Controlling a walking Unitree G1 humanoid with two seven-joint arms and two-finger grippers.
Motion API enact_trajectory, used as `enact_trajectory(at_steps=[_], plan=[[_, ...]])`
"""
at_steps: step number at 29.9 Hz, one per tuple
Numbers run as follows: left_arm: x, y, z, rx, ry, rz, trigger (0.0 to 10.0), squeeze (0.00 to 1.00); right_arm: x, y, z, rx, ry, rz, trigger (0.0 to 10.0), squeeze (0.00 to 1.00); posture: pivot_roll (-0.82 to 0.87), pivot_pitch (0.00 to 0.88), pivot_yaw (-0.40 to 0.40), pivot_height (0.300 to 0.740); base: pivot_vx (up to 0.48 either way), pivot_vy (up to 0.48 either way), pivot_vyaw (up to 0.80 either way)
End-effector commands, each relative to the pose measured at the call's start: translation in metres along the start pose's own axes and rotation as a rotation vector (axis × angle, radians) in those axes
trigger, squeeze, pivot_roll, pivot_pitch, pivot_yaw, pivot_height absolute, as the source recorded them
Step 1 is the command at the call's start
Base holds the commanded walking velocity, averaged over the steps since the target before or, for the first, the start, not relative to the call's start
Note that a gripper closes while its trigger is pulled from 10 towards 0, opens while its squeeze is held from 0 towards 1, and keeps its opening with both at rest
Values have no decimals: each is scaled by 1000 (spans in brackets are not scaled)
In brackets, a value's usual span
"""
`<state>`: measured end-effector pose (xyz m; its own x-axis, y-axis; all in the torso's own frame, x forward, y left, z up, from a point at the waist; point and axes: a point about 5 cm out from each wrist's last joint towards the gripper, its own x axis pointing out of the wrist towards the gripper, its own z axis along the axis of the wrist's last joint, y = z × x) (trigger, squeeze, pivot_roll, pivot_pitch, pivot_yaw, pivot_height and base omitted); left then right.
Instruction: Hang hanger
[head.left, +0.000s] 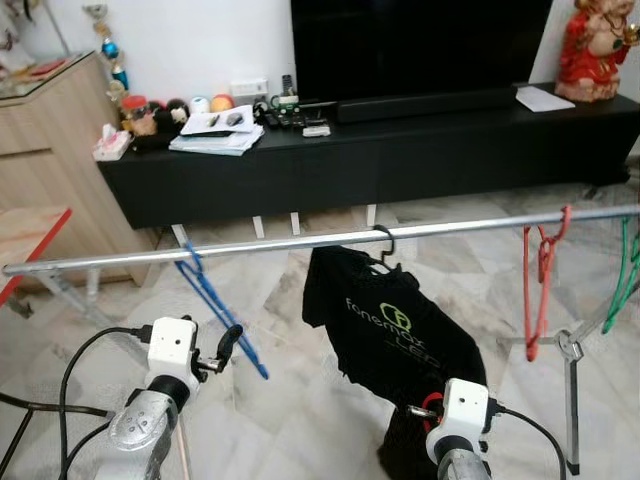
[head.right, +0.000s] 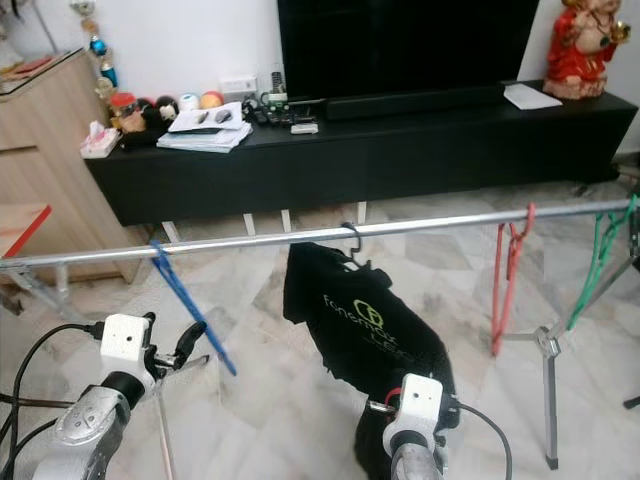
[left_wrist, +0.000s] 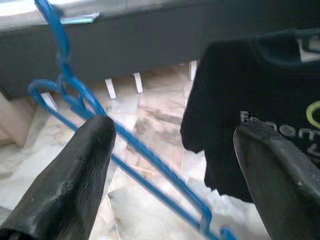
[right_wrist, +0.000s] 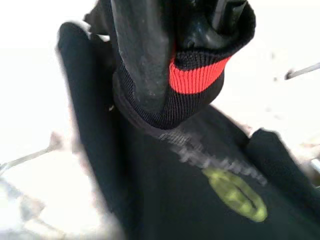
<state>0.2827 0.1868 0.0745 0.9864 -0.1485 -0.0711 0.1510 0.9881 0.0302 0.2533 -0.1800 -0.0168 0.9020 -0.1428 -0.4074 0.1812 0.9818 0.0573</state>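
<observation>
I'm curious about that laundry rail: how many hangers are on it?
4. A blue hanger near the rail's left end, a black hanger carrying the black T-shirt mid-rail, then a red hanger and a green hanger toward the right. More could sit beyond the frame.

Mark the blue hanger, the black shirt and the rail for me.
blue hanger (head.left: 222, 326): left eye view, on its slanted lower arm.
black shirt (head.left: 385, 325): left eye view, on the printed chest.
rail (head.left: 280, 244): left eye view, on the bare bar between them.
</observation>
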Motion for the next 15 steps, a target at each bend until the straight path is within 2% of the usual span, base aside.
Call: enact_trajectory(at_steps=[1, 4, 11, 15], plan=[[0, 13, 5, 11, 3, 45, 10000, 0, 2, 17, 6, 8, -32, 48, 10000, 0, 15, 20, 63, 740, 0, 0, 0], [3, 17, 3, 10, 34, 82, 10000, 0, 2, 17, 6, 7, -32, 51, 10000, 0, 15, 20, 63, 740, 0, 0, 0], [3, 16, 3, -30, 22, 90, 10000, 0, 2, 17, 6, 3, -34, 58, 10000, 0, 9, 19, 62, 740, 0, 0, 0], [2, 16, 3, -31, 24, 92, 10000, 0, 1, 18, 7, -20, -41, 72, 10000, 0, 11, 21, 58, 740, 0, 419, 120]])
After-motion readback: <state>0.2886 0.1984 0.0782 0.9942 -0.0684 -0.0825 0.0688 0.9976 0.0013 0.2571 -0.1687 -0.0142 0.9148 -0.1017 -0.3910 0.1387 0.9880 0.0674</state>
